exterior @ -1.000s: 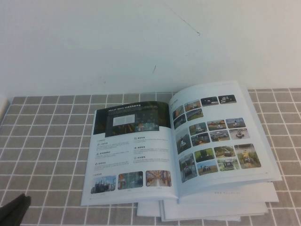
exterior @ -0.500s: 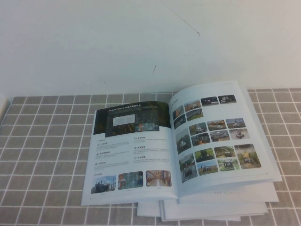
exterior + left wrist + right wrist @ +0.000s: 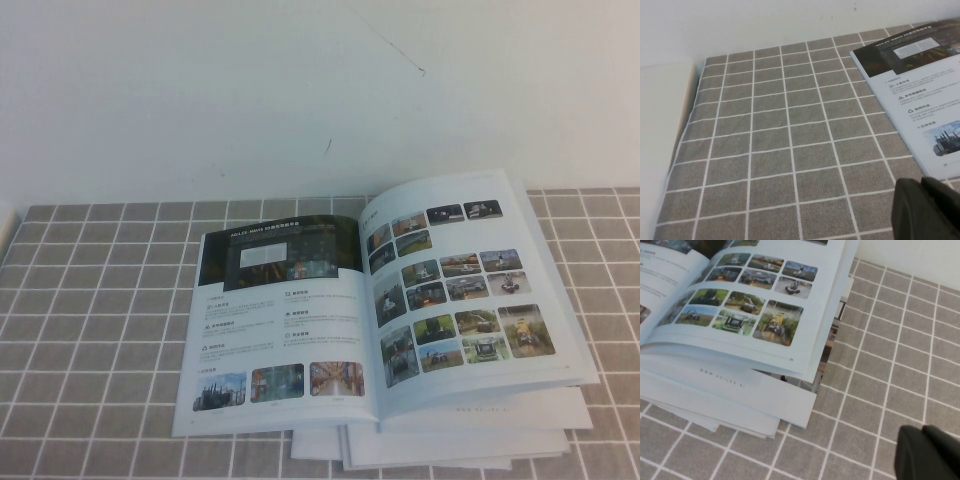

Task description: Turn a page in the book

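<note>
The book [image 3: 380, 310] lies open on the grey checked cloth, on top of plain white booklets [image 3: 450, 440]. The page [image 3: 285, 320] lies flat on the left side, showing its dark banner and colour photos; it also shows in the left wrist view [image 3: 920, 100]. The right-hand page [image 3: 455, 290] is filled with a grid of colour photos and bows upward; it also shows in the right wrist view [image 3: 740, 310]. My left gripper [image 3: 922, 187] hovers shut over the cloth, left of the book. My right gripper [image 3: 923, 432] hovers shut over the cloth, right of the book. Neither gripper shows in the high view.
The grey checked cloth [image 3: 100, 300] covers the table up to a white wall behind. A bare white table edge [image 3: 660, 150] runs along the cloth's left side. The white booklets [image 3: 715, 400] stick out under the book's near right corner.
My left gripper was at the lower left corner of the high view one second ago and has moved out of that view. The book has not moved.
</note>
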Tool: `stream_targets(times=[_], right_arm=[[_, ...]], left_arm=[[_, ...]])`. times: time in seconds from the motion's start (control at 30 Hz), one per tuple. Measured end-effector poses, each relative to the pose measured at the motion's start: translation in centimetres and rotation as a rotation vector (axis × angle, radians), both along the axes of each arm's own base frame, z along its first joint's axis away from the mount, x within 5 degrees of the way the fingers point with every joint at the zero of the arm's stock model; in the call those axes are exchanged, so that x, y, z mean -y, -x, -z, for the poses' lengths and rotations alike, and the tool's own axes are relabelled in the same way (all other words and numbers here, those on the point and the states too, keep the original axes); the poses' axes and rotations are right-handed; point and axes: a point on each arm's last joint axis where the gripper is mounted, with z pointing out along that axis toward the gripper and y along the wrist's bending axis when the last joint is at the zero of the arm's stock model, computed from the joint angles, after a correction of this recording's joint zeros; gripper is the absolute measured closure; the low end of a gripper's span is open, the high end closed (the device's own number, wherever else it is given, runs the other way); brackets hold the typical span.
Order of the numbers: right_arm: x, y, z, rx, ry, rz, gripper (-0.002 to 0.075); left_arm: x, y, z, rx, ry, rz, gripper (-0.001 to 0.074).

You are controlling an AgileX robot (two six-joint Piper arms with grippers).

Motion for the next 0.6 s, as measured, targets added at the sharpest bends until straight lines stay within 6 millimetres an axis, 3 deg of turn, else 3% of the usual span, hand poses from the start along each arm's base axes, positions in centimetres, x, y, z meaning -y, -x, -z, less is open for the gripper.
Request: stream_targets(times=[0.6], right_arm=[[0.01,0.04,0.16,-0.001,-0.001,0.000,0.0727]], left_arm=[[0.00,0.01,-0.01,-0.002,-0.007,0.002,0.0739]])
